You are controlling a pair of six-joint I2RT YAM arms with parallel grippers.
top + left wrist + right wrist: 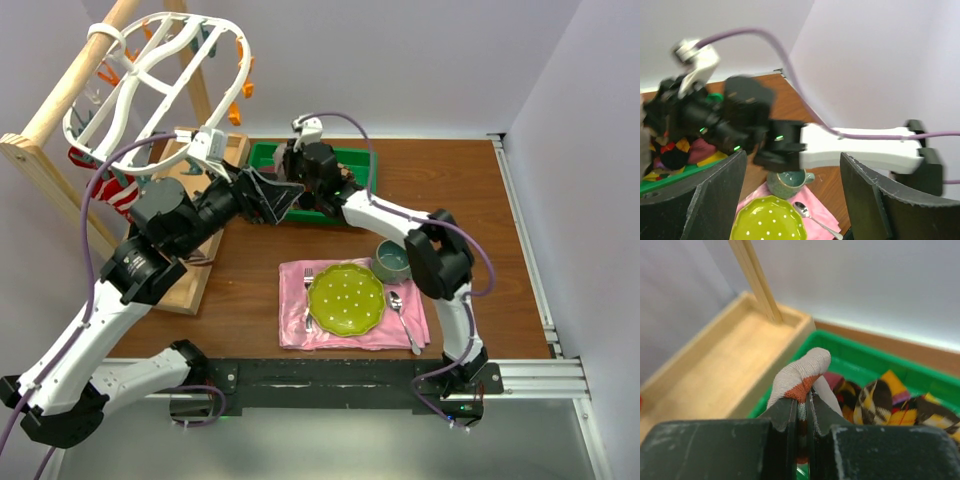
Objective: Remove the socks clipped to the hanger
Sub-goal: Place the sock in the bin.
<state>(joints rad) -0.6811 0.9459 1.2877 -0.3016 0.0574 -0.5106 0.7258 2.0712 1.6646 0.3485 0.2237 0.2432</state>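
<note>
We see the right pincer [801, 407] clenched on a grey sock [800, 372] with an orange patch, above the green bin [865, 365] where argyle socks [885, 400] lie. The left pincer [792, 165] stands released nearby, and the white hanger [150, 70] hangs on the wooden pole [62, 102], a striped sock [115, 190] beneath it.

You had plain pale walls [420, 60] at 12 and 3 o'clock, closing in your brown wooden table [480, 200], evenly lit.
</note>
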